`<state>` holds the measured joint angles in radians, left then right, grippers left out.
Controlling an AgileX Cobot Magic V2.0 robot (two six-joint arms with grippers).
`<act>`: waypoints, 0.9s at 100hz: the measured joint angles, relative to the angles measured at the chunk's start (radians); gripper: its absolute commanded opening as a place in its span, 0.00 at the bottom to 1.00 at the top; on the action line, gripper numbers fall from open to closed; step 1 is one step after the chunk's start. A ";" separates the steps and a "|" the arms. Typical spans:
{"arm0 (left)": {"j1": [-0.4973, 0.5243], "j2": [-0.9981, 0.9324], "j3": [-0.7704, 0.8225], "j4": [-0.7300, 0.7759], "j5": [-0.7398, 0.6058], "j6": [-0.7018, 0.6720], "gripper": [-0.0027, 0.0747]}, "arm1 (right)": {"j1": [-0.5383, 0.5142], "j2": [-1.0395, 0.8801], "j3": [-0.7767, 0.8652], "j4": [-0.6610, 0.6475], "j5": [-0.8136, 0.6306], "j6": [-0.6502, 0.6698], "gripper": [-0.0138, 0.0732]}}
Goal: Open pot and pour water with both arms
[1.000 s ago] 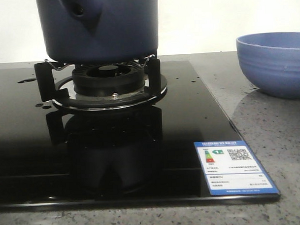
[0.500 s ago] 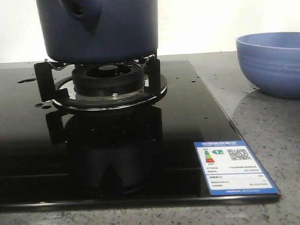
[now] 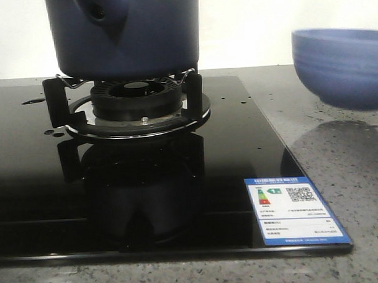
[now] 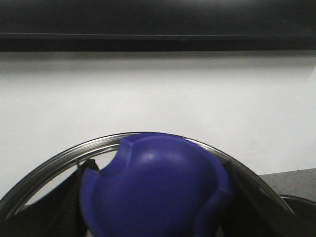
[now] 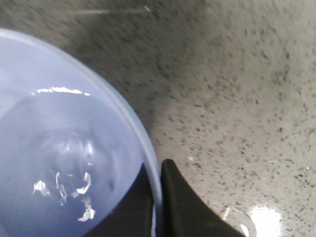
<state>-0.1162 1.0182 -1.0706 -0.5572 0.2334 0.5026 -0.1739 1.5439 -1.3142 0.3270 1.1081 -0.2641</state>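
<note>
Pot up front, big and dark navy, sitting square on the black burner support of the glossy black glass cooktop, its tapered stub with the round hole facing the camera, upper left on the wall. The top of the pot runs out of the front view, so its mouth cannot be seen there. Next in size, the light-blue ribbed bowl at far right: it hangs clear of the speckled grey stone counter, a dark shadow spread beneath it. On to the right wrist view, where the bowl's rim sits pinched between the two dark fingers of the right gripper, one finger inside the wall, one outside, and water glints in the bowl's bottom. Over on the left wrist view, a rounded blue knob fills the lower frame with a curved metal rim arcing behind it and a white wall beyond; the left gripper's dark fingers show there on either side of the knob, closed around it. Smallest of all, the blue-edged energy label lies flat on the cooktop's near right corner.
</note>
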 measured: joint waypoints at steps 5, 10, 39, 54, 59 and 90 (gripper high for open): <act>0.000 0.000 0.000 0.000 0.000 0.000 0.47 | 0.002 0.000 -0.030 0.006 0.022 0.000 0.10; 0.000 0.000 0.000 0.002 0.000 0.000 0.47 | 0.006 0.000 -0.064 0.009 0.043 0.000 0.11; 0.001 0.000 0.000 0.044 0.008 0.000 0.47 | 0.103 0.028 -0.303 0.011 0.136 0.042 0.11; 0.001 0.000 0.000 0.059 0.015 0.000 0.47 | 0.167 0.098 -0.475 0.011 0.150 0.081 0.11; 0.001 0.000 0.000 0.061 0.018 0.000 0.47 | 0.189 0.127 -0.535 0.011 0.152 0.094 0.11; 0.001 0.000 0.000 0.063 0.034 0.000 0.47 | 0.339 0.272 -0.869 0.031 0.162 0.147 0.11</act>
<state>-0.1152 1.0182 -1.0706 -0.4941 0.2676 0.5026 0.1656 1.8164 -2.1830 0.3583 1.2697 -0.1170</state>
